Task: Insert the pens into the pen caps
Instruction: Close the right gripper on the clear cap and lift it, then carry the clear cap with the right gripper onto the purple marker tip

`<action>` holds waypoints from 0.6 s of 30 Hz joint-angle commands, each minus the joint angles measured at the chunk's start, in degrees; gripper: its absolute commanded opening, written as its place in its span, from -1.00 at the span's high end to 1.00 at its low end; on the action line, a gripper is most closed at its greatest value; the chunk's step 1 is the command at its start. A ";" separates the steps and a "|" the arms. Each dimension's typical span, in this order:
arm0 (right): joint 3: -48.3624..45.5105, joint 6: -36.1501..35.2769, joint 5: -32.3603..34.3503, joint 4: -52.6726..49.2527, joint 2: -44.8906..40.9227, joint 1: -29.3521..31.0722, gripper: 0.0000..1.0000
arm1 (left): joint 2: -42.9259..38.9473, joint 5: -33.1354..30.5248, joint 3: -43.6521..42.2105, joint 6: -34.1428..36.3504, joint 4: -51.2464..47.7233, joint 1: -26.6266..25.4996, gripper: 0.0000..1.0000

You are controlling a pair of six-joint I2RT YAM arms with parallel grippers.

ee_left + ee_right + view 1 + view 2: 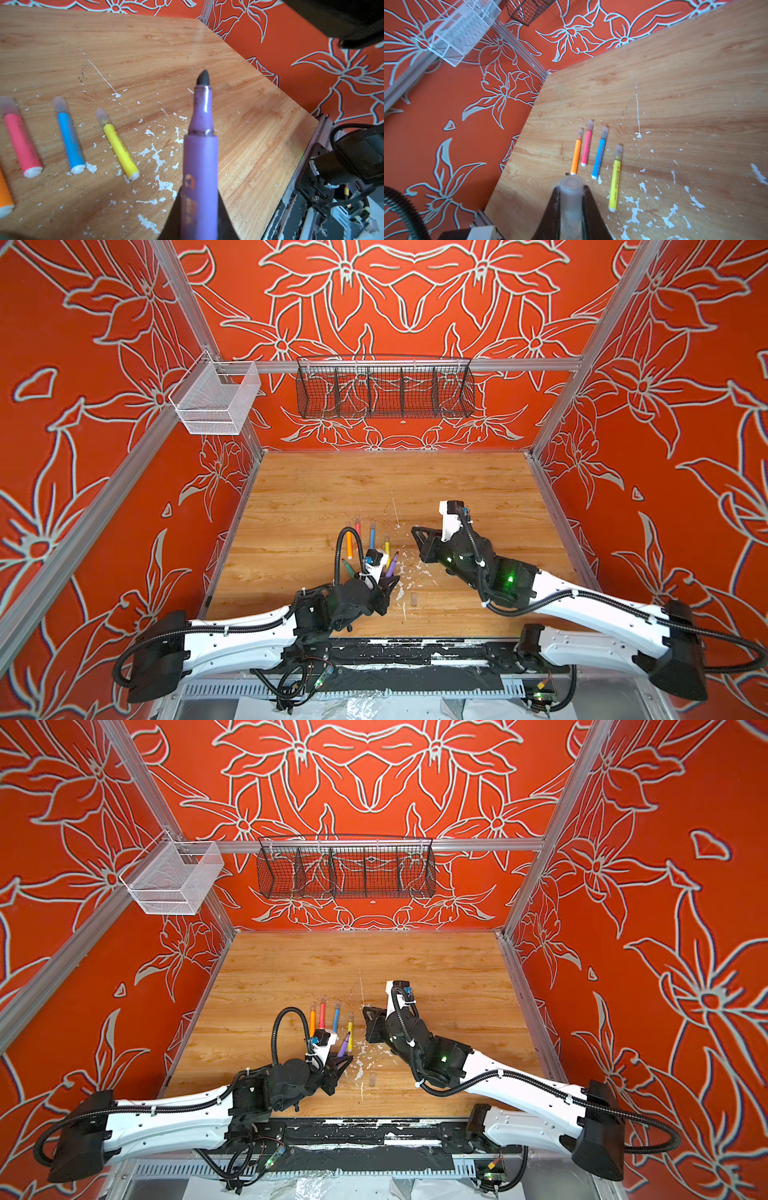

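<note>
Beyond the pens (372,537), open table (415,477) reaches the wall (395,439).

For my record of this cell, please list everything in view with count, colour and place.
capped pens: 4, orange, pink, blue, yellow, side by side on the table
purple pen: 1, purple, uncapped, in the left end effector
green pen: 1, green, on the table beside the left arm
loose cap: 1, translucent, near the table's front edge
held cap: 1, translucent, in the right end effector
flecks: many, white, scattered on the table
mesh basket: 1, white, hung at left
wire basket: 1, black, hung at back
end effectors: 2, black, left shut on purple pen, right shut on held cap
</note>
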 commanded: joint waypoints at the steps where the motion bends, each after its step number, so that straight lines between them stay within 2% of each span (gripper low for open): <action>1: -2.57 -0.22 -2.63 5.85 -1.59 -0.18 0.95 | 1.78 0.57 1.90 -0.69 4.35 0.44 1.00; 8: -2.97 0.25 -4.05 7.14 0.00 -0.14 0.95 | 2.63 2.43 2.03 -1.28 6.48 0.44 1.00; 18: -2.67 1.39 -7.51 9.41 3.09 -0.14 0.95 | 4.48 1.96 3.38 -1.66 6.37 0.44 1.00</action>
